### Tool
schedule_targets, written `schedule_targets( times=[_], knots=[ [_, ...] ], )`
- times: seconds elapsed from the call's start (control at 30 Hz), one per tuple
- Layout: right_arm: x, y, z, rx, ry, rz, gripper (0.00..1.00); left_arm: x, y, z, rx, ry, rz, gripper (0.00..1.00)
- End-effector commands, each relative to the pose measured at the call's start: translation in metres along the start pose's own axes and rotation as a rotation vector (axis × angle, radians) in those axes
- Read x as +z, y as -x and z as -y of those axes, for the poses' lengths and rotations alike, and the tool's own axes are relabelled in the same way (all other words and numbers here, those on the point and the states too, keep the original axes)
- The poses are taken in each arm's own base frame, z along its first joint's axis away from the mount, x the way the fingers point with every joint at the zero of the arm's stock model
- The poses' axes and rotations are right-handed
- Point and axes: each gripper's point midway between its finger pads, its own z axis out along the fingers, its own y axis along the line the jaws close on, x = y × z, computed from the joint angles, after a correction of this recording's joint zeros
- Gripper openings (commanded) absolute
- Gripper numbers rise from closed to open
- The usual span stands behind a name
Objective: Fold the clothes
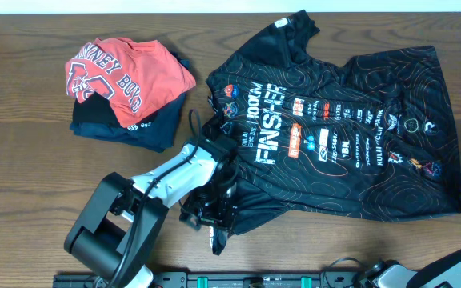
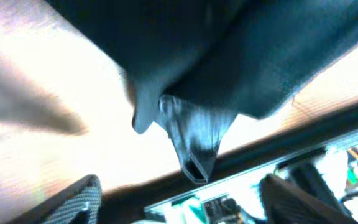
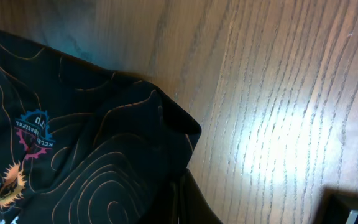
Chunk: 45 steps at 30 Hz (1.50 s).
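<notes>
One black jersey, contour-lined, spread, rumpled

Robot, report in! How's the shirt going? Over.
Left hand open over crumpled sleeve. Right hand shut at hem corner. Black jersey spread, unfolded. Red T-shirt sits aside.

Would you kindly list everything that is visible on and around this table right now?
black short-sleeved sports jersey: one, black with thin contour lines and white lettering, spread out across the table's middle and right.
red T-shirt with white lettering: one, red, far left, on top of the navy garment.
folded plain navy garment: one, navy, under the red T-shirt.
wooden table: one, brown, beneath everything.
left pincer: one, black, open, over the jersey's near-left sleeve.
right pincer: one, black, shut, at the jersey's near-right corner.
</notes>
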Motion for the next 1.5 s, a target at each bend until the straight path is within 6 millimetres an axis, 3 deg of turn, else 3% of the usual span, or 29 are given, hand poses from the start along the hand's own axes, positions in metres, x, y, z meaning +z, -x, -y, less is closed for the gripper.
schedule_targets(
  times=[0.0, 0.13, 0.27, 0.33, 0.37, 0.57, 0.7, 1.07, 1.3, 1.47],
  knots=[
    [-0.006, 0.007, -0.003, 0.011, 0.015, 0.025, 0.01, -0.019, -0.005, 0.012, 0.008, -0.043, 0.049, 0.98],
    [-0.006, 0.007, -0.003, 0.011, 0.015, 0.025, 0.01, -0.021, -0.016, 0.030, 0.031, -0.118, 0.040, 0.98],
    [-0.006, 0.008, -0.003, 0.011, 0.018, 0.025, 0.01, -0.009, -0.021, 0.034, 0.062, -0.114, 0.022, 0.96],
    [-0.006, 0.008, -0.004, 0.011, 0.020, 0.026, 0.01, -0.001, -0.019, 0.034, 0.079, -0.110, 0.031, 0.75],
    [-0.006, 0.008, -0.004, 0.011, 0.019, 0.026, 0.01, 0.003, -0.018, 0.033, 0.081, -0.108, 0.034, 0.69],
    [-0.006, 0.007, -0.004, 0.011, 0.022, 0.025, 0.01, 0.034, -0.022, 0.003, -0.004, 0.017, 0.040, 0.69],
    [-0.006, 0.007, -0.005, 0.011, 0.027, 0.023, 0.01, 0.043, -0.018, -0.001, -0.025, 0.010, 0.063, 0.67],
    [-0.006, 0.007, -0.005, 0.011, 0.027, 0.022, 0.01, 0.043, -0.014, 0.005, -0.028, -0.022, 0.076, 0.06],
    [-0.007, 0.008, -0.013, 0.008, 0.069, 0.021, 0.01, 0.029, -0.031, 0.006, -0.030, -0.007, 0.023, 0.06],
    [-0.009, 0.016, -0.033, -0.036, 0.170, 0.045, 0.01, -0.002, -0.035, -0.016, -0.057, 0.125, 0.092, 0.06]
  ],
)
